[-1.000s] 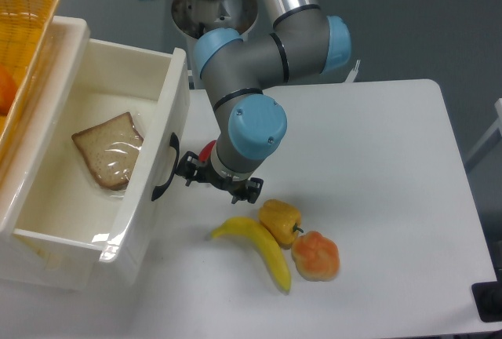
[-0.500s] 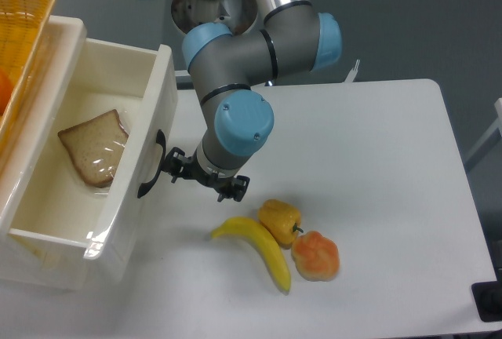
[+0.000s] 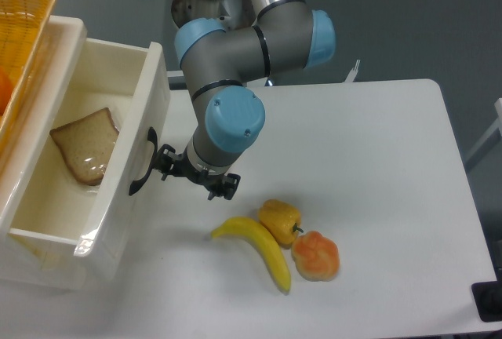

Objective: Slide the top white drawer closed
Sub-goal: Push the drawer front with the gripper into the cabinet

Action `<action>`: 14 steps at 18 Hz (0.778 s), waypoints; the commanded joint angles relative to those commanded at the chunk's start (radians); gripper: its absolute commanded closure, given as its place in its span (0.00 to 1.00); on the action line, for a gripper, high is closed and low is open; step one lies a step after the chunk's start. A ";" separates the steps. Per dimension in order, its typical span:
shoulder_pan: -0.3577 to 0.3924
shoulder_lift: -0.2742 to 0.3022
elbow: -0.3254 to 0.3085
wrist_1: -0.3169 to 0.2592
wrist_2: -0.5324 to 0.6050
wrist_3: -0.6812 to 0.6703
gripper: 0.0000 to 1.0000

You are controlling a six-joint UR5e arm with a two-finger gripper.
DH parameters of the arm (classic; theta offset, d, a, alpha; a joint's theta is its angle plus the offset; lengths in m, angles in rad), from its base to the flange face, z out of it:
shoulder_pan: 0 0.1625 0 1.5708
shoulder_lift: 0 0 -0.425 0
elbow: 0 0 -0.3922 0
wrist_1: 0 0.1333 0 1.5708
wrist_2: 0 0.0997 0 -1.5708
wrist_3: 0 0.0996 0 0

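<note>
The top white drawer (image 3: 118, 198) stands partly pulled out at the left, its glossy front panel facing right with a black curved handle (image 3: 142, 162). A slice of bread (image 3: 85, 154) in a clear wrap lies inside it. My gripper (image 3: 192, 176) hangs low beside the front panel, just right of the handle, touching or nearly touching it. The arm's blue wrist joint (image 3: 233, 122) sits above the fingers, which show spread open.
A yellow banana (image 3: 255, 249), a yellow pepper (image 3: 281, 220) and an orange fruit (image 3: 315, 255) lie together on the white table (image 3: 376, 174), right of and below the gripper. A yellow-orange woven basket (image 3: 20, 33) sits on the cabinet top at far left.
The drawer has slid left into the cabinet, its front panel moving from about the middle-left toward the left. My gripper followed it leftward, staying against the handle side.
</note>
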State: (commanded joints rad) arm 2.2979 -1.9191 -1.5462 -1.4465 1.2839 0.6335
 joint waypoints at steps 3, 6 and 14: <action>-0.003 0.015 -0.012 0.000 -0.006 0.000 0.00; -0.020 0.023 -0.022 0.000 -0.020 -0.002 0.00; -0.045 0.038 -0.023 0.002 -0.043 -0.023 0.00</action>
State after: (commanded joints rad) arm 2.2534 -1.8807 -1.5693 -1.4450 1.2411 0.6105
